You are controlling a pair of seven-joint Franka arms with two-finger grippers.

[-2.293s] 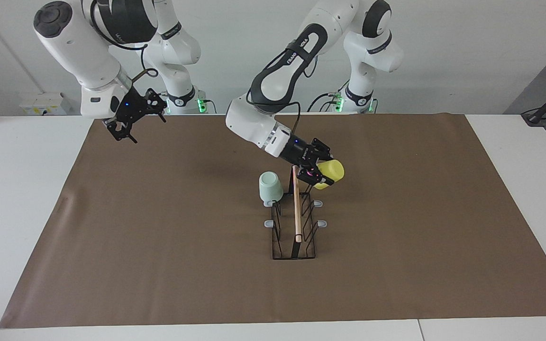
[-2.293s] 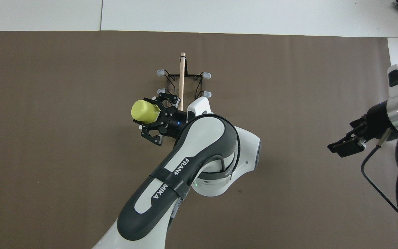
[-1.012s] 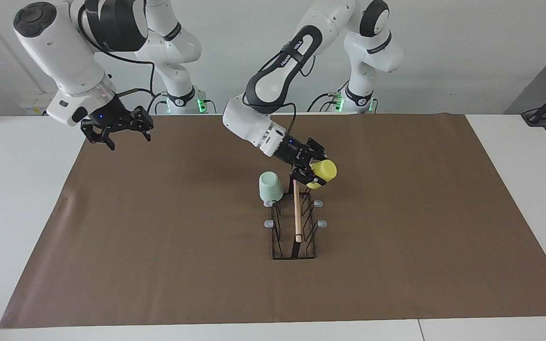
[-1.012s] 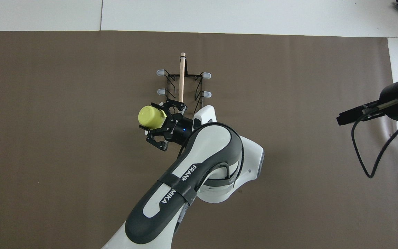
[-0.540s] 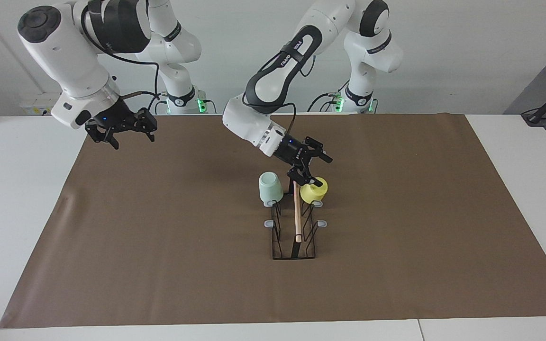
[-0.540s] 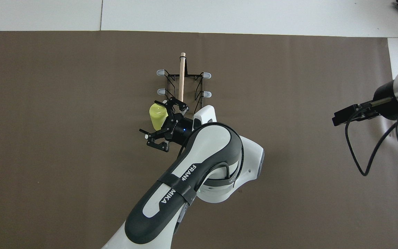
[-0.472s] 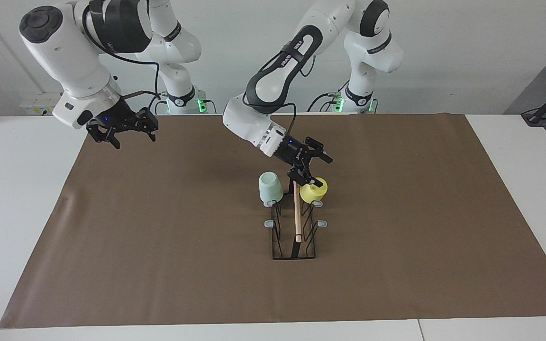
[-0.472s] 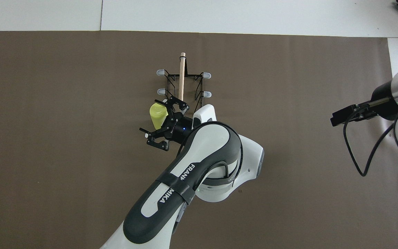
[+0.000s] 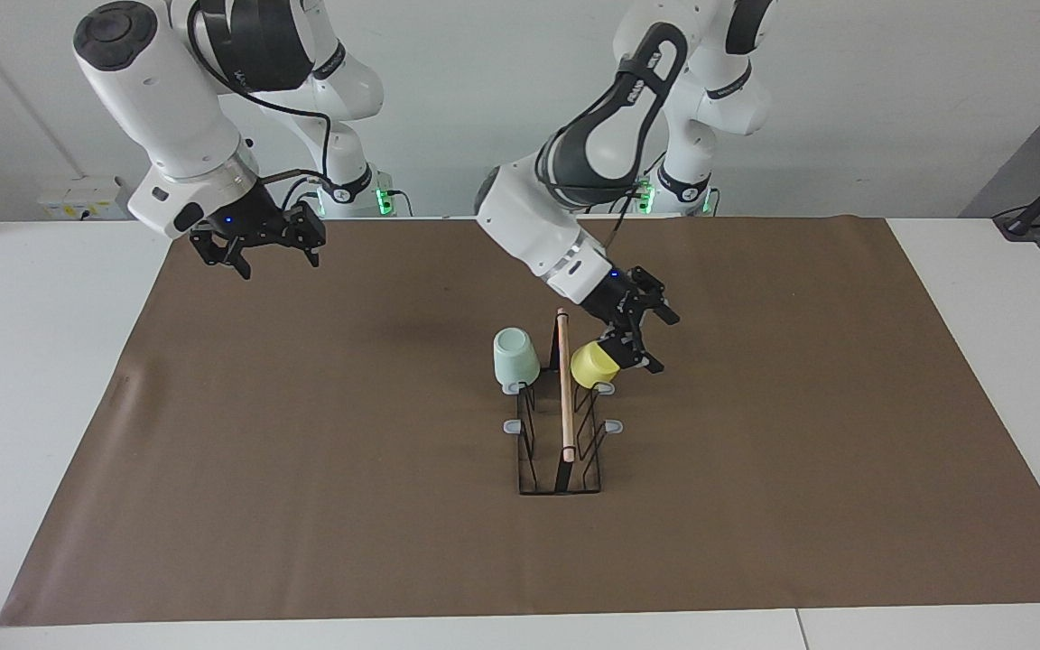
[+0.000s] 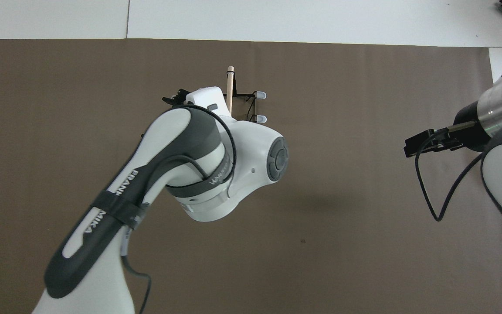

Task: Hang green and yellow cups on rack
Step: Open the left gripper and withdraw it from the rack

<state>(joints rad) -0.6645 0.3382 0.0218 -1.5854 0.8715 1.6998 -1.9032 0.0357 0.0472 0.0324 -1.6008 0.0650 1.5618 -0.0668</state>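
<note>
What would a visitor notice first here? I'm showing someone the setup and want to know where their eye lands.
Probably the bright yellow cup and the pale green cup, both upturned on prongs at the end of the black wire rack nearest the robots, one on each side of its wooden rod. The left hand hovers open right beside the yellow cup. The right hand waits open above the brown mat toward its own end.

Robot lab: two Franka arms [image 9: 574, 153], papered table [image 9: 303, 496], bare wall [image 9: 890, 90]
</note>
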